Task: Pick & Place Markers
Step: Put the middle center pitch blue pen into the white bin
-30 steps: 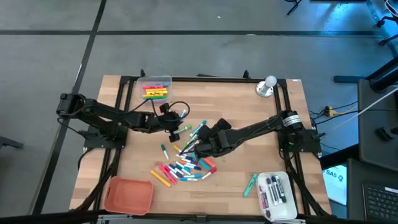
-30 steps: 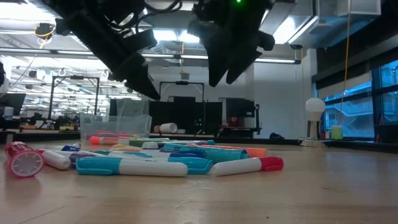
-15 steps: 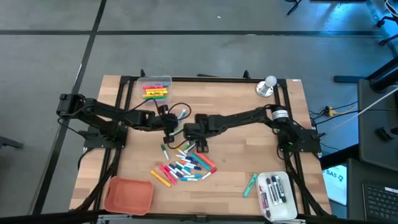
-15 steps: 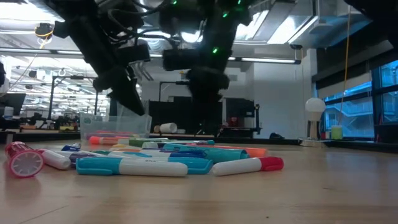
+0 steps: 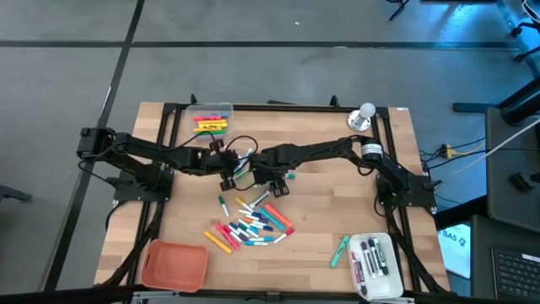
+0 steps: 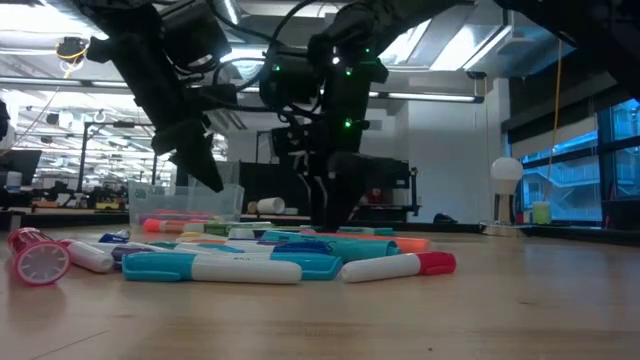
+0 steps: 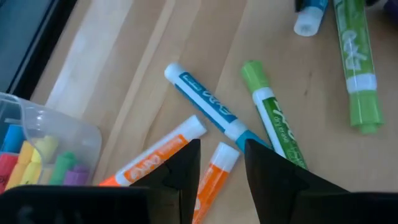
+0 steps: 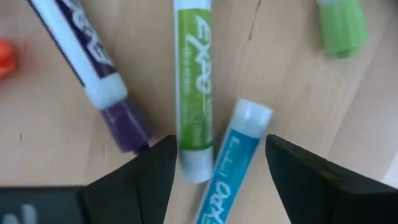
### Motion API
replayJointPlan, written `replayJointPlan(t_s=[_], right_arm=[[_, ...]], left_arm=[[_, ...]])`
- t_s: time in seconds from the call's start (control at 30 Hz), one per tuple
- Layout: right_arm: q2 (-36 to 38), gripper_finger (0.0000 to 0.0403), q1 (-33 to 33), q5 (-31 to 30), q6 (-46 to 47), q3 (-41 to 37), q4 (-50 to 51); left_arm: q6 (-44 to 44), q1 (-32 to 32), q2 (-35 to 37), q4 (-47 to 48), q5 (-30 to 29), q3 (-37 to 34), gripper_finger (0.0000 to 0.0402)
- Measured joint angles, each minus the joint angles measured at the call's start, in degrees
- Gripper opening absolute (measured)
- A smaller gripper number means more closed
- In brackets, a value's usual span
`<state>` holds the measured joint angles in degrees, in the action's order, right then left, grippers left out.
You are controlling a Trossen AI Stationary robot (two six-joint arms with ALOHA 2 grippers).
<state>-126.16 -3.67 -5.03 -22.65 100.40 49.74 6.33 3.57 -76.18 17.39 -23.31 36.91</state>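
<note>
Many coloured markers point(image 5: 251, 224) lie flat in a loose heap on the wooden table's near middle, and a few more are scattered farther back under both grippers. My left gripper point(image 7: 221, 168) hangs open above an orange marker point(image 7: 211, 177), next to a blue marker point(image 7: 205, 102) and a green one point(image 7: 270, 121). My right gripper point(image 8: 217, 180) is wide open and points down close over the table. A green marker point(image 8: 194, 93) and a light blue marker point(image 8: 233, 155) lie between its fingers. In the high view the two grippers point(image 5: 229, 179) point(image 5: 272, 184) stand side by side at the table's middle.
A clear bin point(image 5: 211, 121) holding markers stands at the far left. A red tray point(image 5: 173, 263) sits at the near left, and a white tray point(image 5: 375, 263) with dark markers at the near right, one greenish marker point(image 5: 339, 249) beside it. A silver bell point(image 5: 363, 116) stands far right.
My right gripper has swung from over the heap toward the table's far edge, rolled about its own line, tipped to point down and sunk close to the scattered markers. My left gripper has tipped farther downward and sunk a little. No marker has moved.
</note>
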Motion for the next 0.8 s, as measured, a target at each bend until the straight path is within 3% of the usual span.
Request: replayJointPlan(t_s=[0.27, 0.5, 0.63, 0.8], right_arm=[[0.14, 0.0243, -0.08, 0.10, 5.66, 2.82, 8.05], [0.16, 0.0231, -1.63, -0.22, 12.05, -2.24, 6.20], [0.69, 0.0181, -2.80, 3.43, 15.28, -5.16, 3.88], [0.67, 0.0085, -3.21, 4.30, 19.42, -5.86, 3.67]], left_arm=[[-0.07, 0.31, -0.02, 0.49, -0.02, 0.00, 0.0119], [0.03, 0.31, -0.02, 0.47, 0.00, 0.00, 0.0117], [0.40, 0.31, -0.04, 0.47, 0.48, 0.00, 0.0116], [0.42, 0.31, -0.04, 0.46, 0.69, 0.00, 0.0116]])
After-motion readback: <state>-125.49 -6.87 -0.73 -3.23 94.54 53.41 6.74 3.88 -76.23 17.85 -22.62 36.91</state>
